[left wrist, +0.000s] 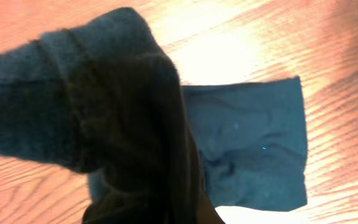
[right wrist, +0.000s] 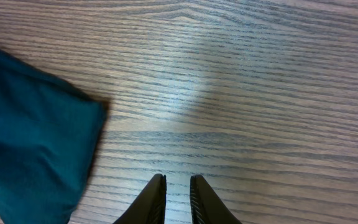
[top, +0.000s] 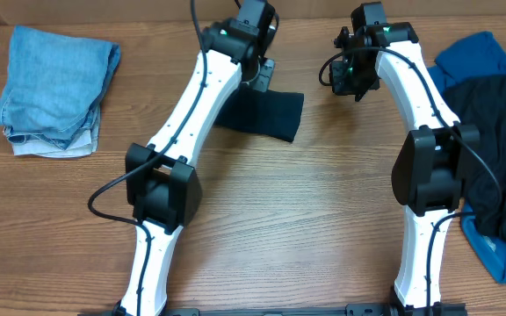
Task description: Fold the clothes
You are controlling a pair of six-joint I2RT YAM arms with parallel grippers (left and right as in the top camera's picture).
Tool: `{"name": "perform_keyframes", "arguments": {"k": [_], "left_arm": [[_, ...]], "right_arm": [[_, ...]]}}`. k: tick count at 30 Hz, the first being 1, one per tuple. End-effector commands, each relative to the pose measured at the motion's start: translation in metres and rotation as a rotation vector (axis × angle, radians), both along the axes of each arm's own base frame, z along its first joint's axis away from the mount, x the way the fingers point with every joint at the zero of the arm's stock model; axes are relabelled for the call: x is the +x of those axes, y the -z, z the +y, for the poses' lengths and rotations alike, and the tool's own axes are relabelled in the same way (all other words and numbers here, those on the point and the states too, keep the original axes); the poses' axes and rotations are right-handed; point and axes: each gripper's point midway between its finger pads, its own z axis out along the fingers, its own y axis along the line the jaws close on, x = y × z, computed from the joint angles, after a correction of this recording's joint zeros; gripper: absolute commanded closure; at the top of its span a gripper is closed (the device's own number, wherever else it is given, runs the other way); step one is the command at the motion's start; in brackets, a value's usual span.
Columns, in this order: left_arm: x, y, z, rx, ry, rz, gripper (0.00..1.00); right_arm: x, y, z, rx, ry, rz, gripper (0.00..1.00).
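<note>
A dark navy garment lies folded into a small rectangle at the table's far middle. My left gripper is over its far edge, shut on a bunched part of the cloth. In the left wrist view that bunch hangs right before the camera and hides the jaws, while the flat folded part rests on the wood. My right gripper hovers to the right of the garment, apart from it. Its fingers stand narrowly open with bare wood between them. More clothes sit piled at the right edge.
The pile at the right has a bright blue shirt under dark ones. A stack of pale denim-like fabric lies at the far left. A corner of teal-looking cloth shows left of the right gripper's fingers. The wooden table lies between the arms.
</note>
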Motion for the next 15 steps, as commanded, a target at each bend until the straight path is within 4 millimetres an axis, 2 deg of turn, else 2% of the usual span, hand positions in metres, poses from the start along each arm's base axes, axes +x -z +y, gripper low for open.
{"name": "perform_keyframes", "arguments": {"k": [1, 7, 9, 10, 12, 14, 15], "left_arm": [[-0.018, 0.029, -0.032, -0.016, 0.052, 0.077, 0.96], [-0.041, 0.075, -0.060, 0.024, 0.116, 0.167, 0.96], [-0.050, 0.080, -0.070, 0.028, 0.141, 0.186, 0.95], [-0.050, 0.080, -0.070, 0.039, 0.140, 0.179, 0.85], [-0.047, 0.080, -0.066, 0.074, 0.132, 0.158, 0.51], [-0.047, 0.080, -0.066, 0.071, 0.132, 0.159, 0.31], [-0.046, 0.078, -0.069, 0.055, 0.141, 0.155, 0.28]], "right_arm": [[0.008, -0.014, -0.003, 0.007, 0.009, -0.039, 0.82], [0.008, -0.014, -0.003, 0.006, 0.009, -0.039, 0.82], [0.008, -0.014, -0.003, 0.006, 0.008, -0.039, 0.82], [0.008, -0.014, -0.003, 0.006, 0.009, -0.039, 0.82], [0.008, -0.014, -0.003, 0.006, 0.009, -0.039, 0.82], [0.007, -0.014, -0.003, 0.006, 0.009, -0.035, 0.82], [0.007, -0.014, -0.003, 0.006, 0.009, -0.035, 0.82]]}}
